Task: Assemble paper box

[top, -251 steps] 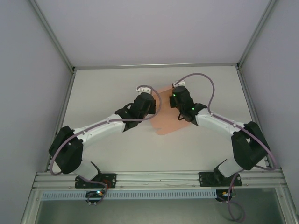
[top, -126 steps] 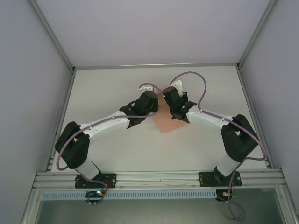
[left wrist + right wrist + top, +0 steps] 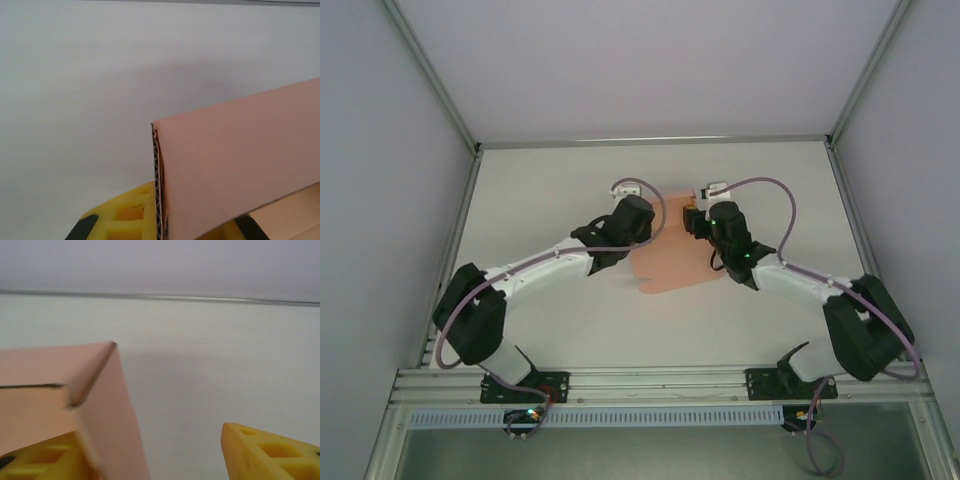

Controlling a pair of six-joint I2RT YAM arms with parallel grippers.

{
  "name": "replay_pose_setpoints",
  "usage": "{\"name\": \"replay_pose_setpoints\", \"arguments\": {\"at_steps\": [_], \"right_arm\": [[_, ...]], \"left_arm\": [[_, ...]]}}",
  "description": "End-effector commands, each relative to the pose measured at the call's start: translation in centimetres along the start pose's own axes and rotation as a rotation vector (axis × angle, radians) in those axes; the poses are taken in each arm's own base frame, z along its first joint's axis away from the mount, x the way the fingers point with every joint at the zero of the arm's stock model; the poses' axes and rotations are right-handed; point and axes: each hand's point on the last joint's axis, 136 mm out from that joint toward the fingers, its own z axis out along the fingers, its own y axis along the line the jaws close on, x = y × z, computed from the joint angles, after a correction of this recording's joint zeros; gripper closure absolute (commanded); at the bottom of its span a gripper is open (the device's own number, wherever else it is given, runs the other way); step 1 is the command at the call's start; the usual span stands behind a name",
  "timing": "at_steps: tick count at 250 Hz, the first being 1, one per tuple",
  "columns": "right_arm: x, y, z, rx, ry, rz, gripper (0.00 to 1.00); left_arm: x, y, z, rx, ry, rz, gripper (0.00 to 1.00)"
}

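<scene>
With my left jaws clenched on an edge of the paper box (image 3: pixel 240 165) and my right jaws released beside its raised flap (image 3: pixel 107 410), I'd close the right squarely on that flap before folding.

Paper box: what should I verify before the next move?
1. Left end effector shut on the paper box: ok.
2. Right end effector open: ok.
3. Right fingers clear of the paper box: cannot tell; it overlaps one.
4. Paper box assembled: not ok; sides not closed up.
5. Left arm and right arm apart above the table: ok.
</scene>
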Motion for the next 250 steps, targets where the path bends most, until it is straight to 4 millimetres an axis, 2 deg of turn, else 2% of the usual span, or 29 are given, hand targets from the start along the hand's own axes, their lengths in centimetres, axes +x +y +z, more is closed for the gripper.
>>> {"name": "replay_pose_setpoints", "arguments": {"at_steps": [1,28,52,70,89,119,153,184,190,197,226,250], "right_arm": [[-2.7,2.8,-2.8,-0.187,-0.062,-0.014,0.27],[-3.5,3.2,-4.7,-0.244,-0.053,-0.009,0.21],[-3.8,1.9,-5.7,-0.215,-0.045,0.037,0.16],[-3.4,0.7,-5.9,-0.187,-0.008,0.085,0.15],[-1.9,0.7,-5.8,-0.197,0.054,0.071,0.16],[0.0,1.1,-4.5,-0.198,0.112,0.081,0.24],[-0.1,2.2,-2.5,-0.181,0.136,0.046,0.31],[0.0,2.3,-0.1,-0.105,0.166,0.023,0.38],[-0.4,2.4,0.0,-0.102,0.155,0.021,0.39],[0.2,2.4,0.8,-0.081,0.170,0.015,0.40],[0.0,1.7,2.2,0.020,0.163,0.016,0.54],[0.7,1.8,3.0,0.057,0.196,-0.012,0.60]], "left_arm": [[-0.5,0.9,-1.1,-0.016,-0.027,0.005,1.00],[-0.6,0.9,-1.3,-0.003,-0.034,0.017,1.00],[-0.6,0.9,-1.5,0.007,-0.036,0.045,1.00],[-0.6,1.1,-1.7,0.018,-0.043,0.061,1.00],[-0.8,1.6,-1.9,0.014,-0.055,0.048,1.00],[-1.1,1.8,-2.0,0.025,-0.057,0.037,1.00],[-1.2,1.7,-1.9,0.025,-0.052,0.035,1.00],[-1.1,1.6,-1.8,0.025,-0.045,0.024,1.00],[-1.0,1.7,-1.7,0.023,-0.041,0.022,1.00],[-1.1,1.7,-1.7,0.021,-0.040,0.022,1.00],[-1.0,1.6,-1.6,0.019,-0.036,0.023,1.00],[-1.2,1.5,-1.5,0.017,-0.037,0.020,1.00]]}}
